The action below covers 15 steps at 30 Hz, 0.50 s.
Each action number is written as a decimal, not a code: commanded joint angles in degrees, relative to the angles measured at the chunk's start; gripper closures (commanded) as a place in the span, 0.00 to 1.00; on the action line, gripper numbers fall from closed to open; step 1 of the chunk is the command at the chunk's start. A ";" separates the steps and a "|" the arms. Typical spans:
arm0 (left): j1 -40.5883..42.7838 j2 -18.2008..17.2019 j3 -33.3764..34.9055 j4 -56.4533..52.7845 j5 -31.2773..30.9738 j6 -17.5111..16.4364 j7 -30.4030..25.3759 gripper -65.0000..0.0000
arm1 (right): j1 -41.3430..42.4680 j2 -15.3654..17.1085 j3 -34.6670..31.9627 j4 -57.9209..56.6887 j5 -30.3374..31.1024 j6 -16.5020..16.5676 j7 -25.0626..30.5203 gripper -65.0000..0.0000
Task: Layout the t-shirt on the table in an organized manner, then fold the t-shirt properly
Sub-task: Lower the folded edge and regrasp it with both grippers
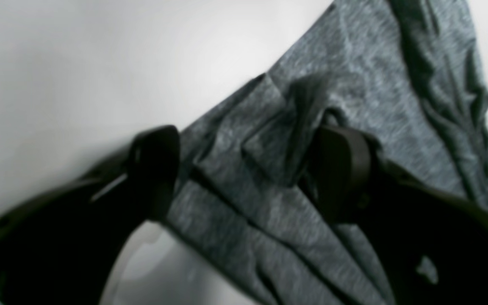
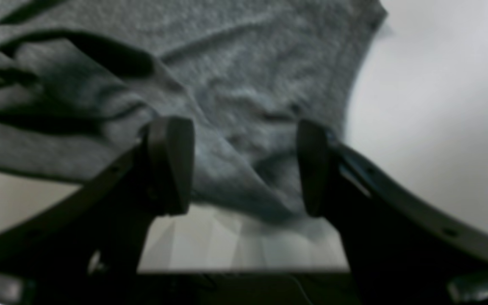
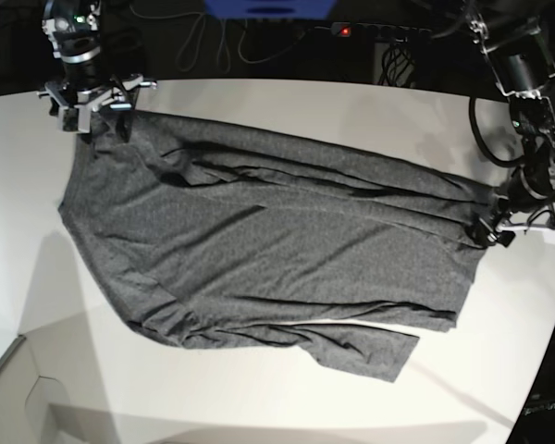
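Note:
The dark grey t-shirt (image 3: 259, 240) lies spread across the white table (image 3: 259, 398), wrinkled, with long creases along its far side. My right gripper (image 3: 100, 128) stands at the shirt's far-left corner. In the right wrist view it (image 2: 242, 167) is open, its fingers astride a puckered edge of the t-shirt (image 2: 248, 84). My left gripper (image 3: 488, 233) is at the shirt's right end. The left wrist view shows this gripper (image 1: 248, 169) open, with a small raised fold of the t-shirt (image 1: 269, 148) between the fingers (image 1: 341, 169) and nothing pinched.
Cables and a power strip with a red light (image 3: 347, 30) run behind the table's far edge. The curved table edge passes close to the left arm (image 3: 527, 111) on the right. A step in the tabletop's edge shows at the lower left (image 3: 18, 356).

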 commanded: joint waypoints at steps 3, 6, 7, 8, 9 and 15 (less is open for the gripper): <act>0.99 0.32 1.68 -3.11 2.81 1.93 0.28 0.25 | -0.27 -0.93 3.79 0.81 0.43 0.04 1.30 0.40; 1.08 0.32 5.20 -4.61 2.54 1.93 -1.74 0.25 | -0.01 -1.37 6.60 0.81 0.43 0.13 1.38 0.40; 1.17 0.32 5.90 -4.78 2.46 1.93 -2.18 0.25 | -0.19 -1.37 6.78 0.81 0.43 0.13 1.38 0.40; 1.17 0.32 6.34 -4.96 2.37 1.93 -2.54 0.25 | -0.45 -1.37 6.78 0.81 0.43 0.13 1.38 0.40; 1.17 0.32 6.52 -4.96 2.37 1.93 -2.89 0.28 | -0.63 -1.37 6.60 0.81 0.43 0.13 1.38 0.40; 1.17 0.41 6.78 -5.05 2.72 1.84 -5.35 0.66 | -2.12 -2.43 1.85 0.72 0.43 0.13 1.30 0.40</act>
